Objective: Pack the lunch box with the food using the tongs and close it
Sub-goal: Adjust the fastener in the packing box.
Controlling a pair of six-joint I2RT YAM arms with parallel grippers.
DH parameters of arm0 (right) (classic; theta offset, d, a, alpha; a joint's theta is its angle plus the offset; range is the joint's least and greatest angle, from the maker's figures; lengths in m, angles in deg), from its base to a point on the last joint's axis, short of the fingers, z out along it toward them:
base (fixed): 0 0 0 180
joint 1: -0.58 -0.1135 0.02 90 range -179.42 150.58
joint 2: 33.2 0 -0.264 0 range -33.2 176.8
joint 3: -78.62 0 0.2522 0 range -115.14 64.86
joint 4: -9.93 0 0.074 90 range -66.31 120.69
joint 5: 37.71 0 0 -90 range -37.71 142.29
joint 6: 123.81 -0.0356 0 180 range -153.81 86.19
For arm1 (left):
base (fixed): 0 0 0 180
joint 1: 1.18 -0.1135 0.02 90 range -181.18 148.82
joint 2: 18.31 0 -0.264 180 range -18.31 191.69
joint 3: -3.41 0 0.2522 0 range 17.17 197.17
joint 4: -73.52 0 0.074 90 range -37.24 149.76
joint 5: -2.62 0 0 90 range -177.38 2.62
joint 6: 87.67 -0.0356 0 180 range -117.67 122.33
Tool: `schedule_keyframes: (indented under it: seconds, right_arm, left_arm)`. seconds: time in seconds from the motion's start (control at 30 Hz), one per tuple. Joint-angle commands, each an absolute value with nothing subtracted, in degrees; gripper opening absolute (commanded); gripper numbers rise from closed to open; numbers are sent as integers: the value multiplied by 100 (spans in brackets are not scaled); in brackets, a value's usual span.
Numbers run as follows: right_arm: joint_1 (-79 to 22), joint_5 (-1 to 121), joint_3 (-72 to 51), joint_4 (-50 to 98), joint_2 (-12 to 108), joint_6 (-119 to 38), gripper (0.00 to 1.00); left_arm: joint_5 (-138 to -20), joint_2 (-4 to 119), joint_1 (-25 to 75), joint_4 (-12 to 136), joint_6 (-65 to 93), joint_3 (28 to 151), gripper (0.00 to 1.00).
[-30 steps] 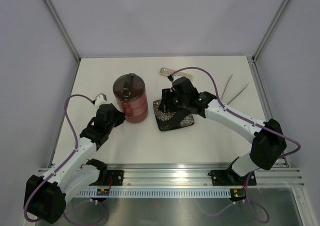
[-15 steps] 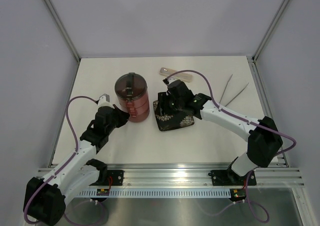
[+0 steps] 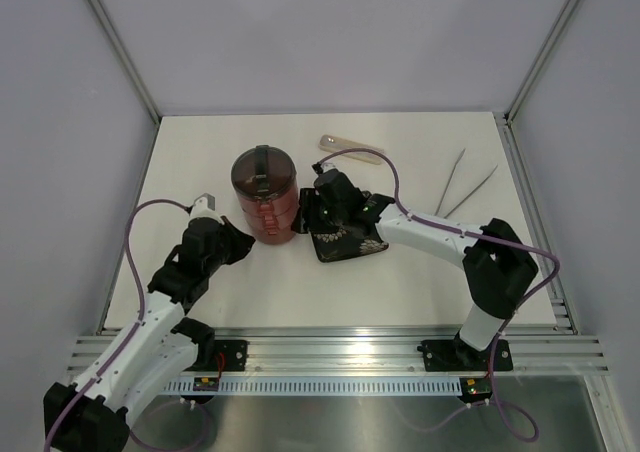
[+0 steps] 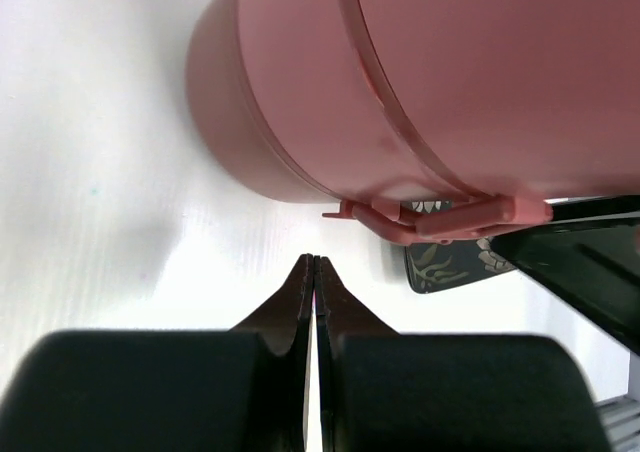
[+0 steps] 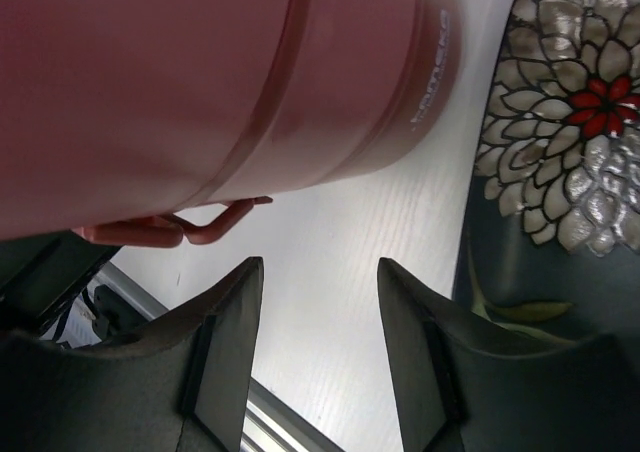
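Note:
The lunch box (image 3: 264,194) stands stacked as a dusty-red tower with its handled lid on top, left of the plate. In the left wrist view the lunch box (image 4: 420,82) fills the top, a pink side clasp (image 4: 430,217) sticking out just beyond my left gripper (image 4: 314,264), which is shut and empty. That left gripper (image 3: 240,242) sits well above the table, a little short of the box's near-left side. My right gripper (image 3: 300,222) is open and empty at the box's right side; its view shows the lunch box (image 5: 200,82) and a clasp (image 5: 190,227) just past the right gripper (image 5: 320,267). The tongs (image 3: 462,184) lie far right. No food shows.
The black flower-patterned plate (image 3: 348,237) lies under the right wrist, its surface (image 5: 560,152) bare where I see it. A translucent oblong case (image 3: 352,149) lies behind it. Frame posts and white walls ring the table; a metal rail runs along the near edge.
My right gripper has swung left from over the plate to the lunch box's right side. My left gripper has drawn back a little from the box toward the near left.

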State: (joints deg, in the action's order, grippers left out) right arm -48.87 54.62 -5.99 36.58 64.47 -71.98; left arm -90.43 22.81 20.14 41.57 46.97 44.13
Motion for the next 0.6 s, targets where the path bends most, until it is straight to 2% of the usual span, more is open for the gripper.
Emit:
schedule_keyframes:
  seconds: [0.0, 0.57]
  right_arm:
    - [-5083, 5080, -905, 3021, 6672, -7625, 57]
    - [-5426, 4535, -1090, 2572, 7025, -8092, 56]
  left_arm:
    - [-9467, 2010, 1974, 3420, 4627, 4890, 0]
    - [-9555, 1483, 1956, 2399, 4487, 5241, 0]
